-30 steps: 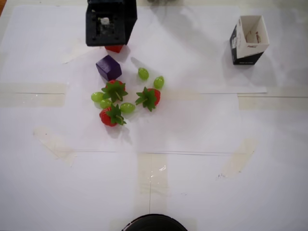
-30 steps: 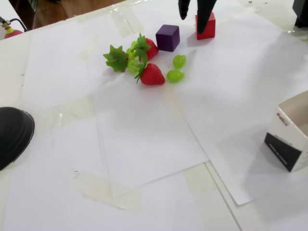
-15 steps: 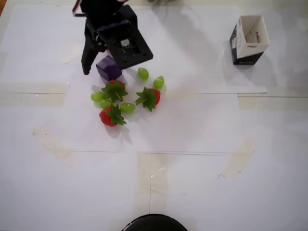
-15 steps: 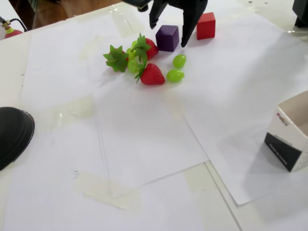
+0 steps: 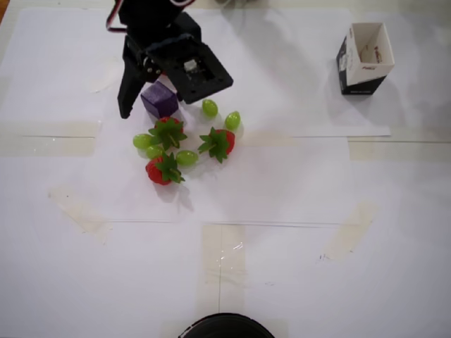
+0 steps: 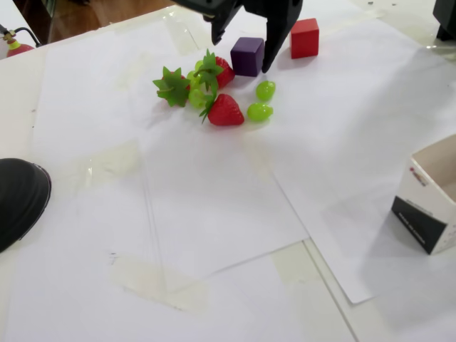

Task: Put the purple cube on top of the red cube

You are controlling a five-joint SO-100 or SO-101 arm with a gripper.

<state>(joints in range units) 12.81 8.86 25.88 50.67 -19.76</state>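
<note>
The small matte dark-purple cube (image 6: 247, 56) rests on the white paper covering the table (image 6: 214, 214), at the far edge of a cluster of red plastic strawberries with green leaves (image 6: 225, 110) and glossy green grapes (image 6: 259, 111); the black two-finger hand (image 6: 242, 44) is spread open around it, one finger on each side, with no squeeze visible in the fixed view, so the grasp looks not yet made; the small bright-red cube (image 6: 304, 38) stands apart to the right of the purple one in the fixed view, with nothing on top, and in the overhead view it is hidden under the arm; judged from this, closing, lifting, carrying across and setting down all remain. Room is tight on the fruit side, where a strawberry sits just beside the purple cube (image 5: 160, 99); the path toward the red cube looks clear; an open white-and-black cardboard box (image 5: 363, 58) stands well apart, and a dark round object (image 6: 18, 199) lies by the table's near edge.
</note>
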